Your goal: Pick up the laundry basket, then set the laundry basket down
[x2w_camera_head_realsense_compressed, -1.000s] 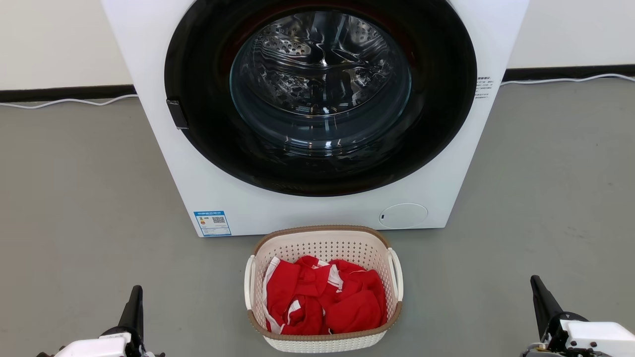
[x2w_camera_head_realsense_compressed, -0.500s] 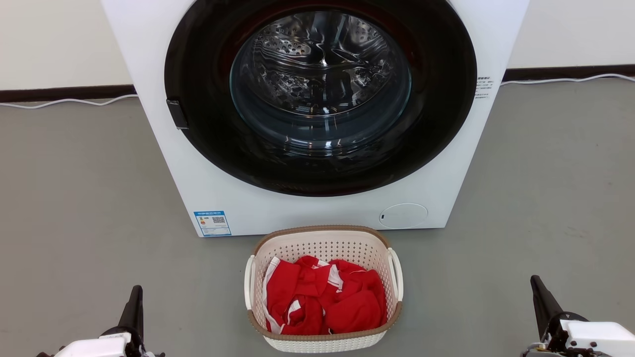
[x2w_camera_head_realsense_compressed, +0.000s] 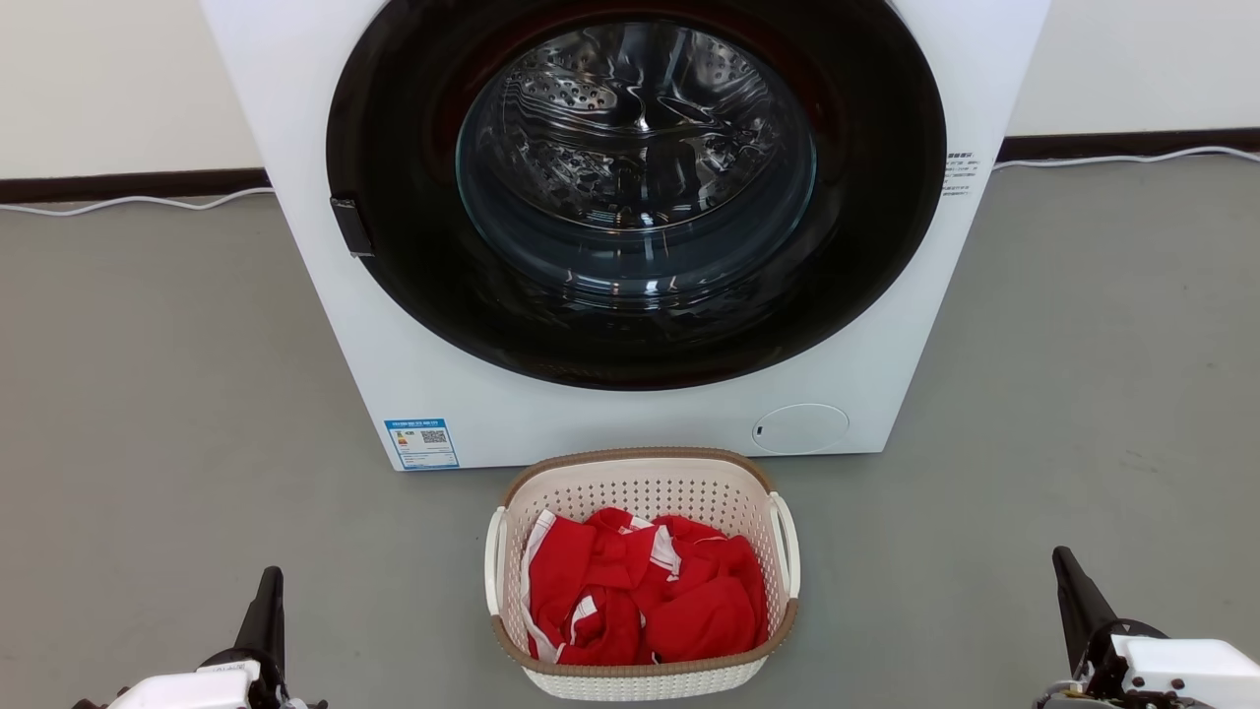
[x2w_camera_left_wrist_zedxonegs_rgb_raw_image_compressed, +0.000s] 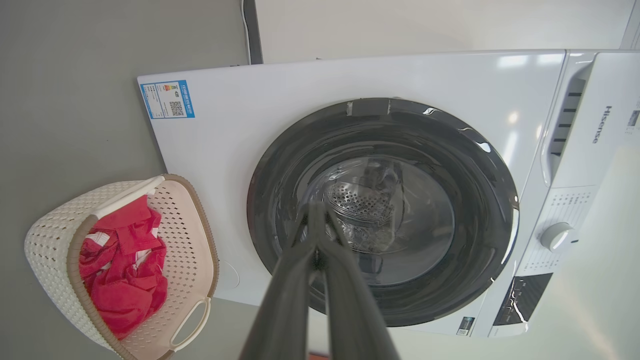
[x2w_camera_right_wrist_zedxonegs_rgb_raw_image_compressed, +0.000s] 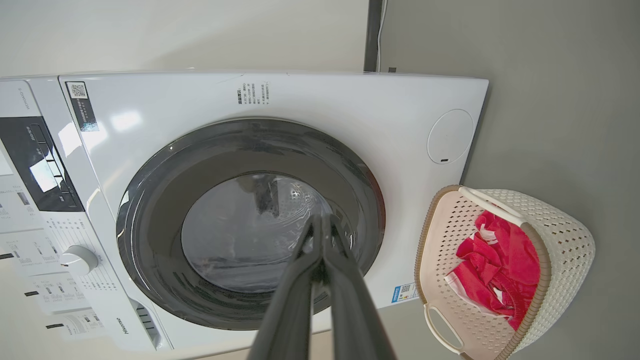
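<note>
So, floor [x2w_camera_head_realsense_compressed: 148, 394]: plain grey, running back to a pale wall with a dark skirting strip.
Washing machine [x2w_camera_head_realsense_compressed: 325, 325]: big white front-loader standing on that floor, facing the robot, dead centre in the head view.
Door [x2w_camera_head_realsense_compressed: 635, 158]: round, dark ring with glass in the middle, and you can see the shiny drum through it.
Laundry basket [x2w_camera_head_realsense_compressed: 650, 492]: sitting on the floor just in front of the washer's lower edge, upright. It's between the two arms and well apart from both. Cream holes-all-over plastic, brown rim, a white loop handle on each side.
Red clothes [x2w_camera_head_realsense_compressed: 650, 591]: bundled inside the basket, red with some white trim, below the rim.
Left gripper [x2w_camera_left_wrist_zedxonegs_rgb_raw_image_compressed: 316, 212]: low at the robot's left, off to the side of the basket. Its fingers are pressed together at the tips with nothing between them.
Right gripper [x2w_camera_right_wrist_zedxonegs_rgb_raw_image_compressed: 322, 222]: same deal on the robot's right side, fingers closed tip to tip, empty, not touching the basket.
Blue sticker [x2w_camera_head_realsense_compressed: 421, 443]: on the washer's lower front corner, up and to the left of the basket in the head view.
</note>
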### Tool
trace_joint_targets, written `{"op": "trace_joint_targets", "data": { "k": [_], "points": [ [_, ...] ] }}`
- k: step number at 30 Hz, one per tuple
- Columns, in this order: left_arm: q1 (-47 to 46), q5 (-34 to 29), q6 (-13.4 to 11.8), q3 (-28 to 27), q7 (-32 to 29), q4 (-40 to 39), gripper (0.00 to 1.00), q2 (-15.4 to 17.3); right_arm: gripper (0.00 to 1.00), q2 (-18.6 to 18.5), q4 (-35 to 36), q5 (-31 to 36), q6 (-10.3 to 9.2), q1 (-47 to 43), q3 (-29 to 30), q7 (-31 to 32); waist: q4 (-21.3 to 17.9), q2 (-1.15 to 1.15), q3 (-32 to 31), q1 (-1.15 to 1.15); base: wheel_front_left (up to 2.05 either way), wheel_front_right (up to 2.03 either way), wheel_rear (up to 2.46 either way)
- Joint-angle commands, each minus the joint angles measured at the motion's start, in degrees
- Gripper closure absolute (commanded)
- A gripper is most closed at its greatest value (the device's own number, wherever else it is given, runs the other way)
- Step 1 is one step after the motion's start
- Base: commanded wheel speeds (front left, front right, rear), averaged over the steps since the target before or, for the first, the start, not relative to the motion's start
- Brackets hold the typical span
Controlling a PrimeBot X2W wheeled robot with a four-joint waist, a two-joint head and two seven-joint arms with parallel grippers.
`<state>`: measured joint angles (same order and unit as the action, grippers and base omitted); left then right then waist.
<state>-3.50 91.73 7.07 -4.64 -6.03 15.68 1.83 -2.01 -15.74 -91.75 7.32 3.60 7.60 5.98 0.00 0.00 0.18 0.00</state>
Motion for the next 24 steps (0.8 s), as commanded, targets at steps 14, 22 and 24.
{"op": "trace_joint_targets", "data": {
  "k": [14,22,24],
  "points": [
    [-2.69,0.44,0.42,-1.88,-0.46,-1.63,1.00,1.05,1.00,-0.87,1.72,-0.44,0.17,2.59,-1.10,0.48,0.00,0.00,0.00,0.00,0.00,0.00,0.00],
    [-2.69,0.44,0.42,-1.88,-0.46,-1.63,1.00,1.05,1.00,-0.87,1.72,-0.44,0.17,2.59,-1.10,0.48,0.00,0.00,0.00,0.00,0.00,0.00,0.00],
    [-2.69,0.44,0.42,-1.88,-0.46,-1.63,1.00,1.05,1.00,-0.87,1.72,-0.44,0.17,2.59,-1.10,0.48,0.00,0.00,0.00,0.00,0.00,0.00,0.00]
  ]
}}
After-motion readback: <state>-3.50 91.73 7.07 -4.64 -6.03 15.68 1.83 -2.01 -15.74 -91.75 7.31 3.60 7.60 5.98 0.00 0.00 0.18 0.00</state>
